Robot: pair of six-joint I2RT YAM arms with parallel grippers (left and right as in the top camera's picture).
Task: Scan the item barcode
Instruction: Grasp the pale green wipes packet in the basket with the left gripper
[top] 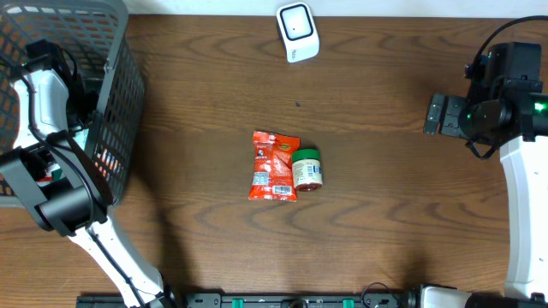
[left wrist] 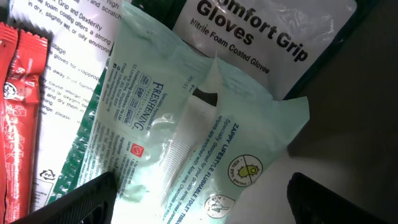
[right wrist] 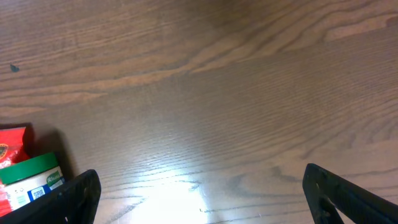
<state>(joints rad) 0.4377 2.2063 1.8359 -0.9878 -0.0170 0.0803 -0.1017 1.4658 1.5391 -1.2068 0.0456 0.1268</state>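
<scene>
Dark wood-grain surface (top: 385,222) carries a white scanner (top: 297,31) at the far edge, and at the middle a red packet (top: 272,167) touching a jar (top: 306,168) that lies on its side, green lid toward the scanner. A grey mesh basket (top: 120,103) stands at the left. Inside it, a pale green wipes pack (left wrist: 174,124) lies printed side up, reading "FRESHENING" and "ZAPPY LIFESTYLE"; no barcode shows on it. Its seam and long axis run down the left wrist view, leaning slightly. It rests on a gloves pack (left wrist: 261,37) marked "Comfort Grip Gloves, Nitrile Foam Coated Gloves", with red sachets (left wrist: 18,93) beside. The left claw (left wrist: 202,186) is spread, its fingers flanking the pack's long sides without pinching it; the right claw (right wrist: 200,174) is spread wide over bare wood.
</scene>
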